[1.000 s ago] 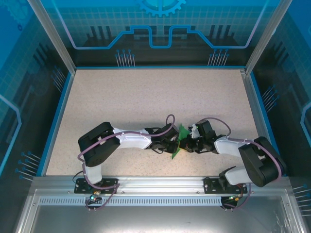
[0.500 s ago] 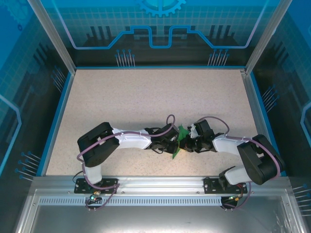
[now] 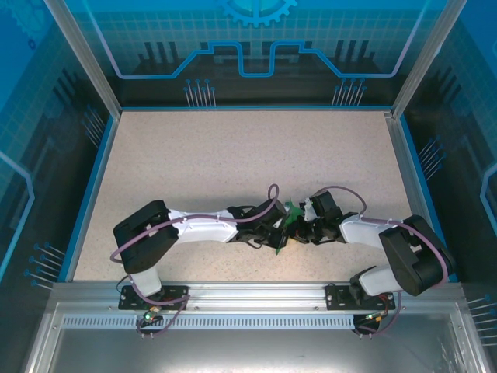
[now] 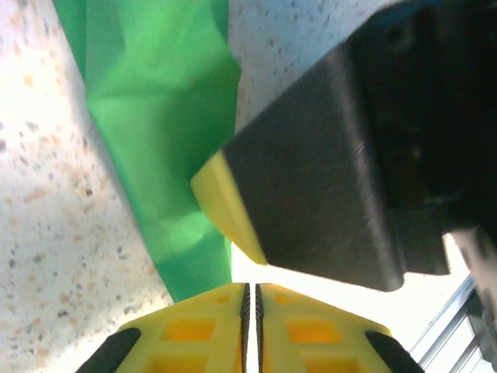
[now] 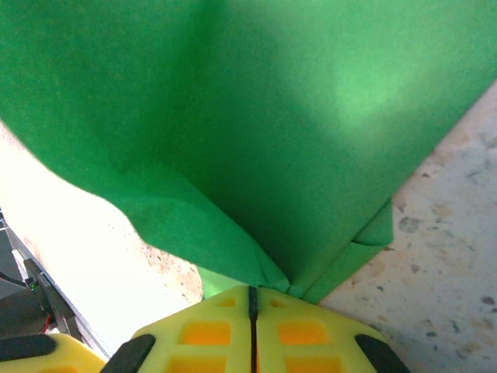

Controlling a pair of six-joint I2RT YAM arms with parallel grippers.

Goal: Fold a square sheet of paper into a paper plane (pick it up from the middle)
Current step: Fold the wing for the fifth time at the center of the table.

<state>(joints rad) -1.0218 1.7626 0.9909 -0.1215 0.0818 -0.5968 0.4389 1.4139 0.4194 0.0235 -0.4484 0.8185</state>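
Right gripper [image 5: 251,291] clamping shut on folded corner of square sheet of paper [image 5: 233,116], which is fanning out ahead of tips, likely anchoring crease. Left gripper [image 4: 250,289] facing it, jaws slightly open. Paper sitting just ahead-left of left tips. Left is not nipping it.

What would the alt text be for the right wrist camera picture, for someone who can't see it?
The right gripper, shut at the bottom edge, pinches a fold of bright green paper that fans upward from it. Speckled table shows at the lower right.
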